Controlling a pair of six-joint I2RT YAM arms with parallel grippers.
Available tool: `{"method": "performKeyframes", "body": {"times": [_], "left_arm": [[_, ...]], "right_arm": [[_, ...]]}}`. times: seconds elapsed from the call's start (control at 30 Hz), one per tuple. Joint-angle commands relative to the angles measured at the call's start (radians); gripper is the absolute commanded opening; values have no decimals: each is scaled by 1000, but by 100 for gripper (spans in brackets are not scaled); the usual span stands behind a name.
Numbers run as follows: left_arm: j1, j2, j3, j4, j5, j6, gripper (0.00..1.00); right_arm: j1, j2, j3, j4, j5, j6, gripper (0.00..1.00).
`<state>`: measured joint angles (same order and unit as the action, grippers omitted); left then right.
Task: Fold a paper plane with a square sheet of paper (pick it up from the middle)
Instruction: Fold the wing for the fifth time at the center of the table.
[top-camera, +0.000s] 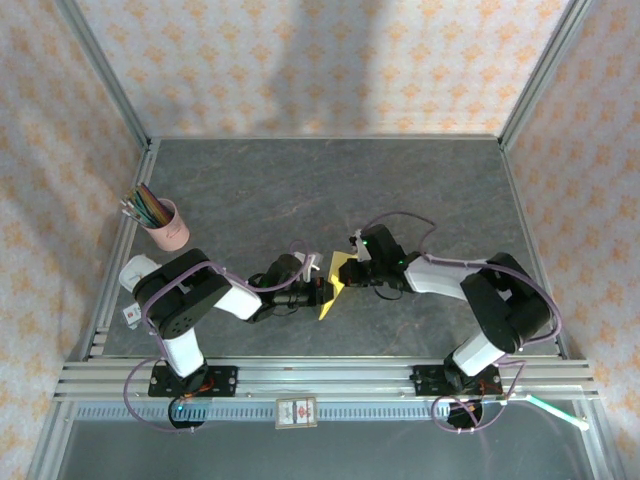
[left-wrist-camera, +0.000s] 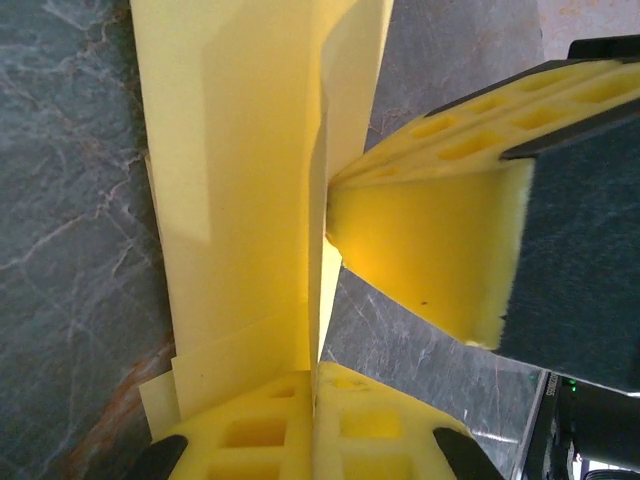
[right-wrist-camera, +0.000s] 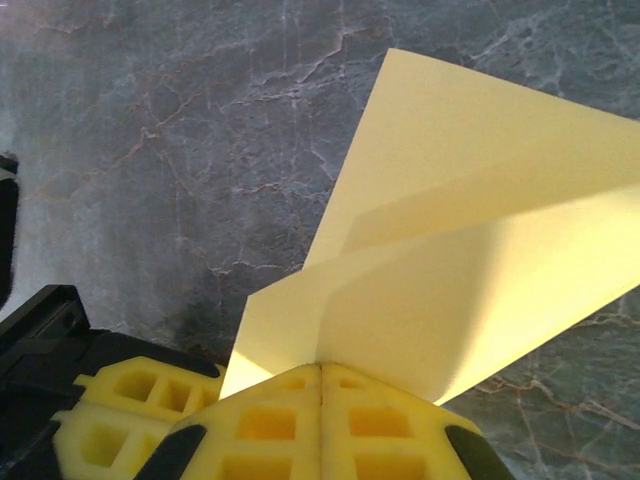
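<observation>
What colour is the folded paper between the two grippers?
The paper is plain yellow, with no print. It shows best in the right wrist view.

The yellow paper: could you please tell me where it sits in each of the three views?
Top external: paper at centre, between left gripper and right gripper.
Left wrist: paper left of centre, running top to bottom, pinched by the left gripper at the bottom.
Right wrist: paper fanning up-right from the right gripper at bottom centre.
Shared landmark: the grey marbled table.
</observation>
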<state>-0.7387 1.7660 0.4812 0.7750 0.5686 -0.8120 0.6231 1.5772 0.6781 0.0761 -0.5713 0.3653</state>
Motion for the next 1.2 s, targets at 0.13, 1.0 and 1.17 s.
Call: {"method": "performKeyframes", "body": {"times": [0.13, 1.0, 1.17], "left_arm": [[6, 48, -21, -72, -28, -24, 0], [5, 33, -11, -106, -31, -26, 3], [6, 2, 2, -141, -32, -15, 10]], "right_arm": [[4, 28, 37, 14, 57, -26, 3], [4, 88, 41, -21, 124, -84, 3], [4, 96, 36, -38, 145, -89, 2]]}}
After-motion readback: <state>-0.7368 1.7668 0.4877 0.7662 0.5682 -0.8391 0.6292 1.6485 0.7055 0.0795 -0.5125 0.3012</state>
